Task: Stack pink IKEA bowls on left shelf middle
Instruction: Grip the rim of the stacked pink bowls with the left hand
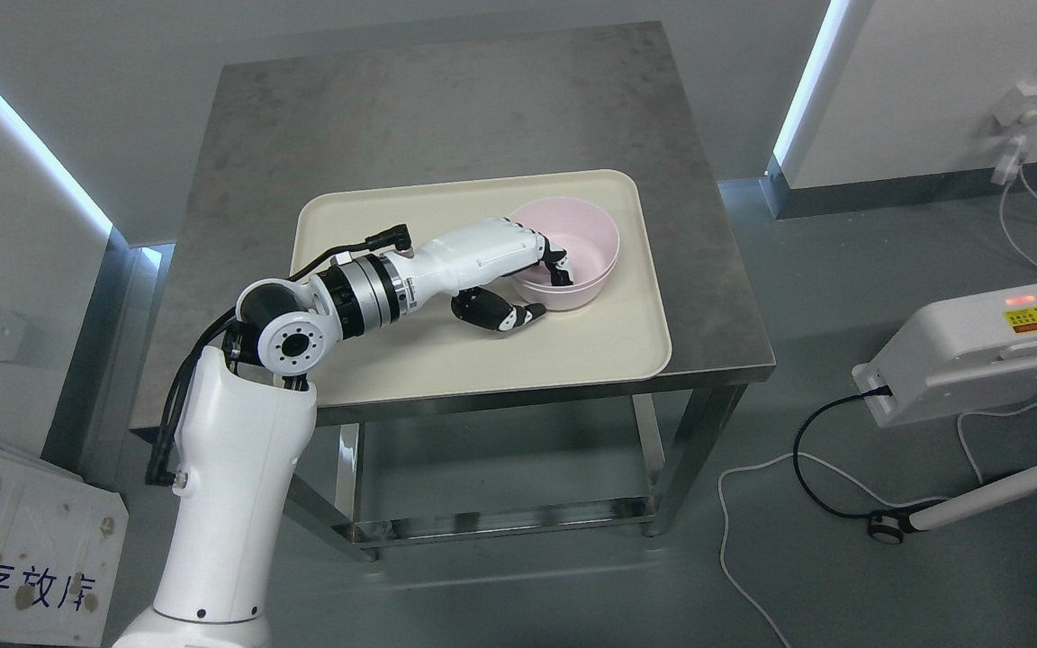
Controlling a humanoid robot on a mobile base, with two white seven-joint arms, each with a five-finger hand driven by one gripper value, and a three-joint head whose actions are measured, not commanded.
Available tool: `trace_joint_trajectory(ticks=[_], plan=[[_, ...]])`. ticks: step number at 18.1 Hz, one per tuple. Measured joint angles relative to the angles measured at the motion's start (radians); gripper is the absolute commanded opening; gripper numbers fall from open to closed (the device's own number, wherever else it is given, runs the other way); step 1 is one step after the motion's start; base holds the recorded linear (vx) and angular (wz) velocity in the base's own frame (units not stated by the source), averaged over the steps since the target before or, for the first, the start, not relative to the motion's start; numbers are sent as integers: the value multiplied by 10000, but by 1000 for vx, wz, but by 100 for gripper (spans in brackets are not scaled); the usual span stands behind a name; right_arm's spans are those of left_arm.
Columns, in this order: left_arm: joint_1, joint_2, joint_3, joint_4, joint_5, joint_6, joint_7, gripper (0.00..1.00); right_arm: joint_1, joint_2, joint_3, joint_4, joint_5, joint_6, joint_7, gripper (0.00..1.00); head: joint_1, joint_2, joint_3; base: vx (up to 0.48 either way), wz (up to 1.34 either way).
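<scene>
Pink bowl (572,247) seated upright on cream tray (392,360), toward tray's far right corner; tray laid on grey metal table (446,108). Left hand (518,270) reached across tray from left, fingers (559,265) hooked over bowl's near-left rim into its inside, thumb (505,315) held outside below rim; bowl wall pinched between them. White device (978,346) with cables seen on floor right of table
</scene>
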Motion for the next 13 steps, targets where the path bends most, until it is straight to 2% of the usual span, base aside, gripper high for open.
trace_joint_trajectory(ticks=[5,13], plan=[[-40,-327,523,42,206,-637,-10,0,1,0,0,0,0,0,0,100,0,0,0,0,0],[-261,-479,1995,-45,1964,-2364,-873,1,1,0,0,0,0,0,0,100,0,0,0,0,0]])
